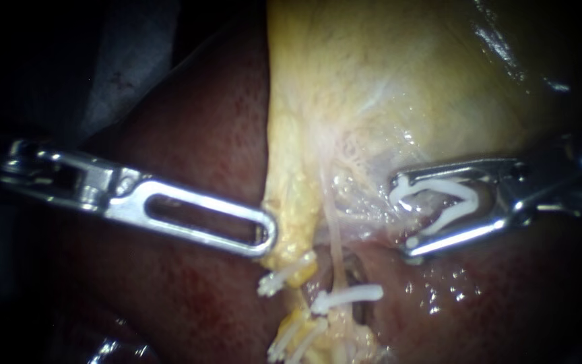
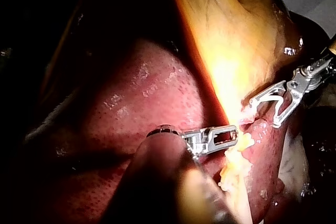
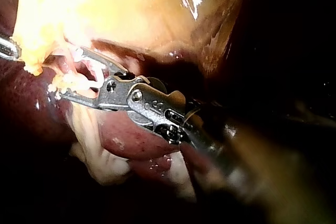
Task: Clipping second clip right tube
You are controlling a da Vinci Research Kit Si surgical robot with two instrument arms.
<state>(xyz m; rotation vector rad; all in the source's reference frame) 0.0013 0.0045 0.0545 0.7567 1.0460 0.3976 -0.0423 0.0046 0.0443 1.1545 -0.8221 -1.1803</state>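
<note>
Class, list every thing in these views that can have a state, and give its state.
Left instrument: shut on the gallbladder edge.
Right instrument: holds the loaded clip, spread wide.
Loaded clip: open, not yet around the right tube.
Placed clip: closed across the right tube.

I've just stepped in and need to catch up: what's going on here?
The right instrument holds an open white clip in its pincer, close beside the thin tube below the gallbladder but not yet around it. That tube already carries one closed clip lower down. The left instrument appears to have its pincer shut on the yellow tissue at the gallbladder's edge, above the liver. Other clips sit on the neighbouring strand.
</note>
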